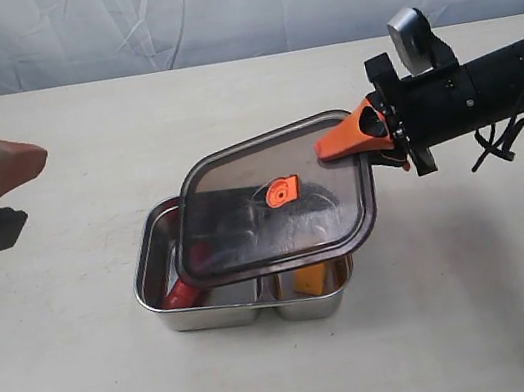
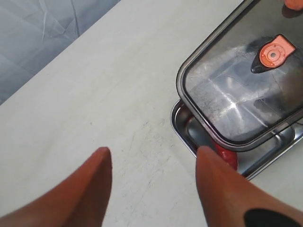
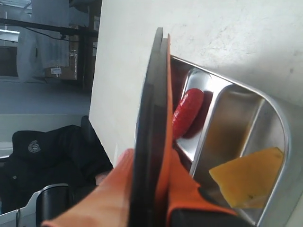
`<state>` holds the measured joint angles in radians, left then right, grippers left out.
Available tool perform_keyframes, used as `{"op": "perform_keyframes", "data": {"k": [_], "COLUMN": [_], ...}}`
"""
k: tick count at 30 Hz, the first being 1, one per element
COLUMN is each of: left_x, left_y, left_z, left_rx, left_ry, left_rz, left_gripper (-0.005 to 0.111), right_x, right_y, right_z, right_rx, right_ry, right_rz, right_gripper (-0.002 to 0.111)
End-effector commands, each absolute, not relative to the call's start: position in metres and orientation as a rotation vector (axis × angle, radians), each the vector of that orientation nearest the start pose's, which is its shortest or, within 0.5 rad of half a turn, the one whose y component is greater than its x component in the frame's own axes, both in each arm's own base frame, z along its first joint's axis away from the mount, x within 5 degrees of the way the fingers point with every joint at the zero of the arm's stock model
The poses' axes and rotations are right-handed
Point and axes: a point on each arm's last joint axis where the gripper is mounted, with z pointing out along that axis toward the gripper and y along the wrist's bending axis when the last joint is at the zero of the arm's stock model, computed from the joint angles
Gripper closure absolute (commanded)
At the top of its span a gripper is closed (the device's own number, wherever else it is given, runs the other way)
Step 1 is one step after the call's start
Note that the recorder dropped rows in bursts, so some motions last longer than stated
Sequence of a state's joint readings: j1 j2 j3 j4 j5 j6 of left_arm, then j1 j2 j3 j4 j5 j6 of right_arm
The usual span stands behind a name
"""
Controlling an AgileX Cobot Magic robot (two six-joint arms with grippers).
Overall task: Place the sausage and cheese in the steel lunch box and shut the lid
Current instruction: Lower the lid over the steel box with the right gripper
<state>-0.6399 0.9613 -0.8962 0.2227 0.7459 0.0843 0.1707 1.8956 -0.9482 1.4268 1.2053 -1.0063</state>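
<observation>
While the right gripper [image 1: 334, 145] is clamped on one short edge of the lid [image 1: 273, 199], with one orange finger above the dark smoky plate and one below it, the lid hangs tilted over the steel lunch box [image 1: 154, 276]. The held end sits higher than the end away from the gripper. Whether that far end touches the box rim cannot be told. The orange valve [image 1: 281, 190] sits at the lid's middle, and in the right wrist view the orange seal [image 3: 165, 118] runs along the underside.

Both foods lie inside the box, under the lid. The cheese [image 3: 248, 177] is in the compartment closer to the right gripper, and the sausage [image 3: 187, 111] is in the compartment beyond the divider [image 3: 208, 127], farther from that gripper. The lid is skewed, so one long side of the box is uncovered.

The left gripper [image 2: 152, 156] hangs over bare table well away from the box, its jaws wide apart with nothing between them. The box corner that holds the sausage lies well beyond its fingertips.

The table [image 1: 274, 377] is matt cream-white with faint scuffs. A wrinkled pale grey cloth [image 1: 208, 2] hangs behind it. Past the table edge the right wrist view shows a dim room with a dark garment [image 3: 42, 146] and a black rack [image 3: 47, 28].
</observation>
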Motion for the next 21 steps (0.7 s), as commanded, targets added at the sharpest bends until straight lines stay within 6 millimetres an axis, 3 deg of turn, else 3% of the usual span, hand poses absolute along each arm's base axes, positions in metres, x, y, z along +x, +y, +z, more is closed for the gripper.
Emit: {"op": "perform_keyframes", "data": {"k": [1,21], "left_x": [0.159,0.159], "left_y": [-0.1014,-0.1014], "left_z": [0.3483,0.3483], "left_rx": [0.887,0.887], "left_ry": [2.065,2.066], "left_rz": [-0.048,-0.048], "left_gripper": [0.055,0.055], "right_x": [0.2928,0.2887], "right_y": [0.1383,0.136], "right_z": [0.1666,0.1627], "right_rx": [-0.393,-0.476], "right_ry": [2.536,2.586], "right_rz": [1.704,1.659], "right_gripper": [0.109,0.109]}}
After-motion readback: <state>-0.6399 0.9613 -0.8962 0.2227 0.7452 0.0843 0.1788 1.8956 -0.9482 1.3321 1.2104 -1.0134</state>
